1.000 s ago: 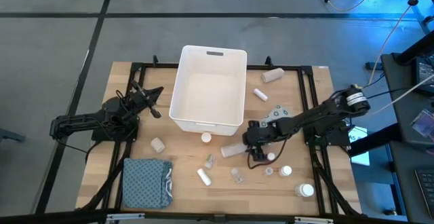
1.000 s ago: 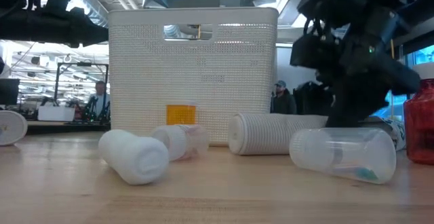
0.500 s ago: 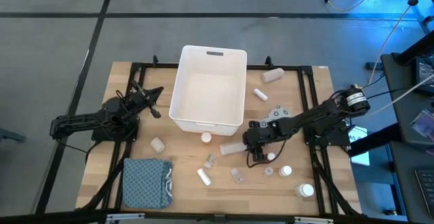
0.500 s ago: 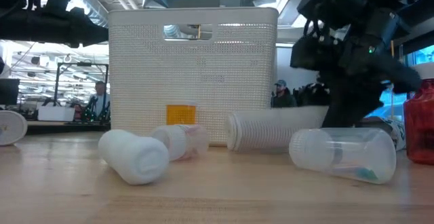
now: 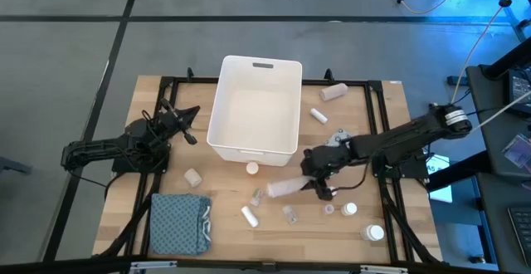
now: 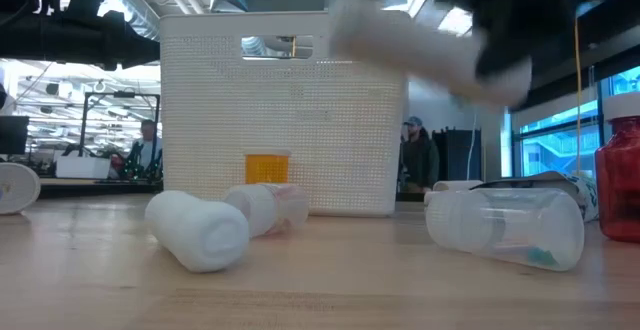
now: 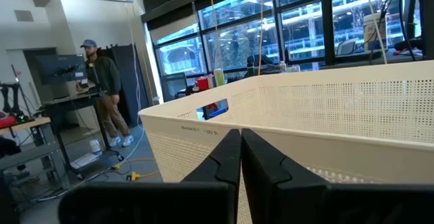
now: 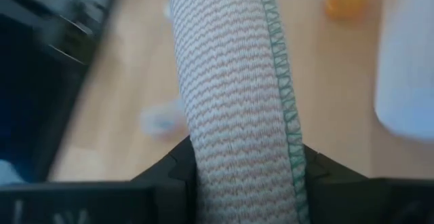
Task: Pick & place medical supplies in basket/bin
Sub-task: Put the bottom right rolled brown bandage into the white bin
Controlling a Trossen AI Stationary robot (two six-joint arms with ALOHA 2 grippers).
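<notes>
My right gripper point(image 5: 315, 179) is shut on a beige bandage roll point(image 5: 285, 187) and holds it in the air just off the near right corner of the white basket point(image 5: 255, 108). In the low view the roll point(image 6: 400, 40) slants across the front of the basket point(image 6: 285, 110), high above the table. My left gripper point(image 5: 191, 126) is shut and empty beside the basket's left wall point(image 7: 325, 115). Other supplies lie loose on the wood: a roll point(image 5: 193, 176), a white bottle point(image 5: 250, 216), clear vials point(image 5: 290, 214) and white-capped bottles point(image 5: 349, 210). My right gripper pinches the bandage roll near one end point(image 8: 237, 149) between its two fingers point(image 8: 173, 173), which lie across the roll, one on each side. The roll is lifted clear of the table and tilted, its free end point(image 5: 271, 190) sticking out toward the table's left.
A folded blue-grey cloth point(image 5: 178, 224) lies at the near left corner. A grey dotted packet point(image 5: 340, 135) shows partly under my right arm. A small bottle point(image 5: 319, 114) and a roll point(image 5: 333, 92) lie right of the basket. An orange bottle point(image 6: 266, 168) stands against its near wall.
My right gripper has risen with the bandage roll. The roll lay on the table by the basket's near right corner a second ago; it is now lifted clear and tilted, with its free end swung a little toward the near edge. The right arm has stretched out higher.
</notes>
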